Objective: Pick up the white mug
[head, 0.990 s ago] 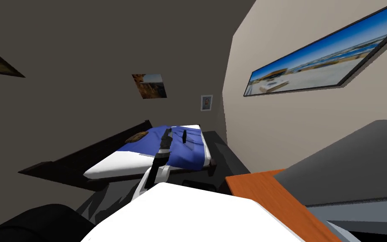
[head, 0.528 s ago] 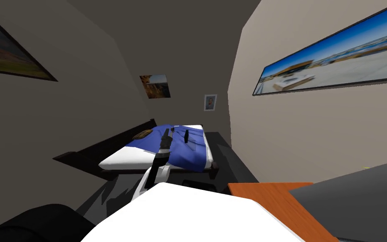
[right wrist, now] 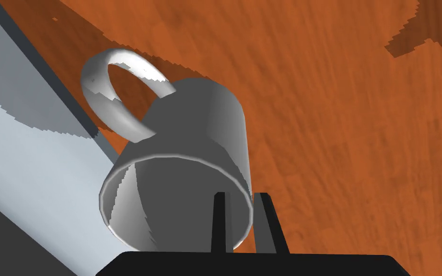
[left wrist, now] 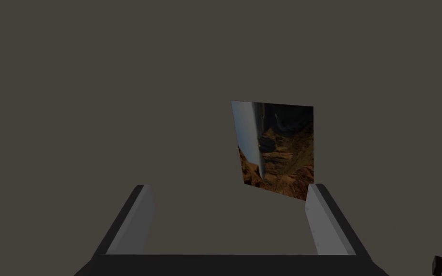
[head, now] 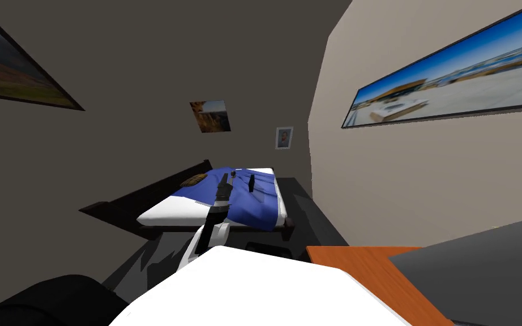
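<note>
Black and grey fingers [right wrist: 265, 225] of the right gripper [right wrist: 240, 194] pinch the white mug [right wrist: 191, 139] by its rim wall, one blade inside and one outside. The mug's body runs straight away from them over the orange wood counter [right wrist: 359, 120], with the handle on its far side. The left gripper [left wrist: 229, 187] is spread wide and holds nothing.

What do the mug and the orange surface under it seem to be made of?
Mug: plain light grey, smooth with a soft sheen; perhaps glazed ceramic, but the look leaves it open. Orange surface: wood, matte, judging by its streaky grain lines.
</note>
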